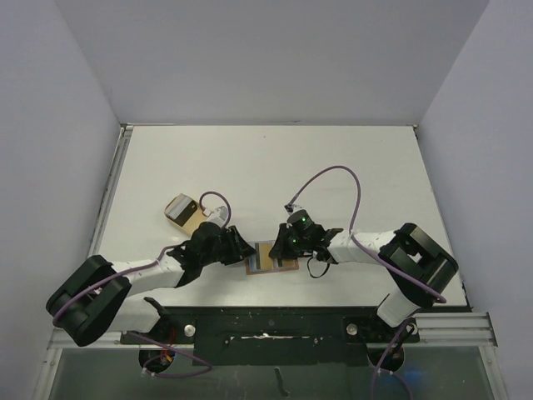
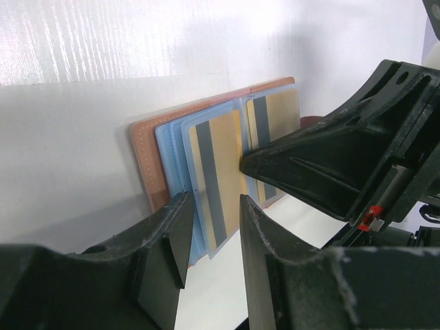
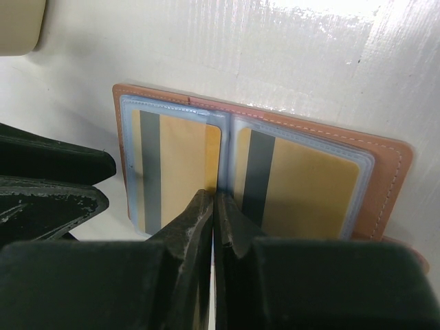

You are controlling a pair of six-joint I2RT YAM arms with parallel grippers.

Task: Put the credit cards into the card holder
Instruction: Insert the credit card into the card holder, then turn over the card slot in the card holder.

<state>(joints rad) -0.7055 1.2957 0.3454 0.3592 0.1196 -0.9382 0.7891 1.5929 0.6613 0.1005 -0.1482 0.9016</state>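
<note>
The reddish-brown card holder (image 1: 271,257) lies open and flat between my two arms. Each half has a clear bluish sleeve holding a gold credit card with a dark stripe, the left card (image 3: 182,165) and the right card (image 3: 309,192). My right gripper (image 3: 214,196) is shut, and its tips rest on the holder's middle fold. At the holder's left edge, my left gripper (image 2: 214,206) is open. The near corner of a gold card (image 2: 223,172) lies just beyond its fingertips, with nothing between the pads.
A larger pale tan case (image 1: 181,208) lies behind and left of the left gripper; it shows at the top left of the right wrist view (image 3: 17,24). Cables loop over the white table (image 1: 333,158) behind both wrists.
</note>
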